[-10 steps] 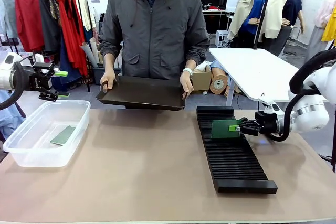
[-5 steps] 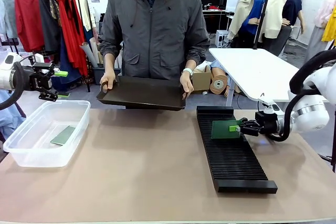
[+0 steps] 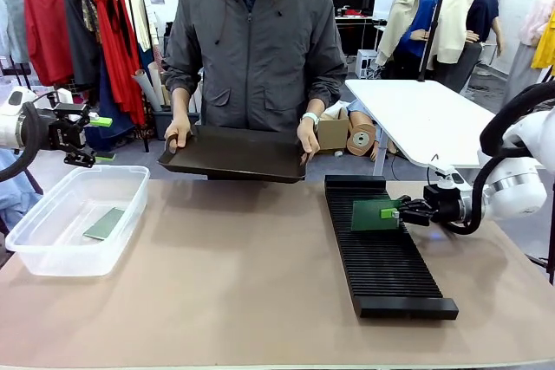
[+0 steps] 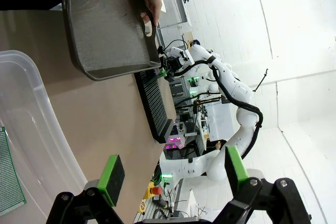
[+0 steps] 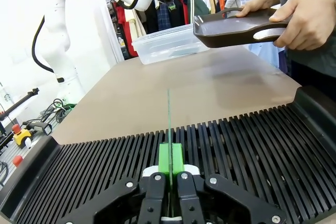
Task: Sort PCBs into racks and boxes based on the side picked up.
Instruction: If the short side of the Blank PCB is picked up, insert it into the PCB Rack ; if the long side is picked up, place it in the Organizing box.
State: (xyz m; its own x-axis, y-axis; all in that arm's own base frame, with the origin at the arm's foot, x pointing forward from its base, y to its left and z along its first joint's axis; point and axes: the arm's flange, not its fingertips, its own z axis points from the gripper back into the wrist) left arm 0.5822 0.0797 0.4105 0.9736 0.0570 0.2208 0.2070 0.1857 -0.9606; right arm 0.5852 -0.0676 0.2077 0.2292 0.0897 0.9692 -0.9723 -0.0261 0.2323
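Mostly clear, w/ a few blind spots. R gripper (image 3: 401, 211) has its pads pinched shut on a PCB (image 3: 375, 214), held on edge over the far part of the rack (image 3: 381, 257). From the R wrist cam that board (image 5: 169, 116) is edge-on, just a thin green line, so can't tell if its bottom edge sits in a slot or hangs above. Rack (image 5: 236, 145) cut off at both sides there. L gripper (image 3: 98, 138) is above the far edge of the box (image 3: 52, 253), jaws wide apart, nothing btwn them; L arm cut off at pic edge. 2nd PCB (image 3: 104, 223) lies flat in the box; L wrist cam catches only its corner (image 4: 9, 179). Person holds a black tray (image 3: 234, 153) w/ both hands, its inside visible from front and empty. Count: 2 PCBs, 1 rack, 1 box, 1 tray.
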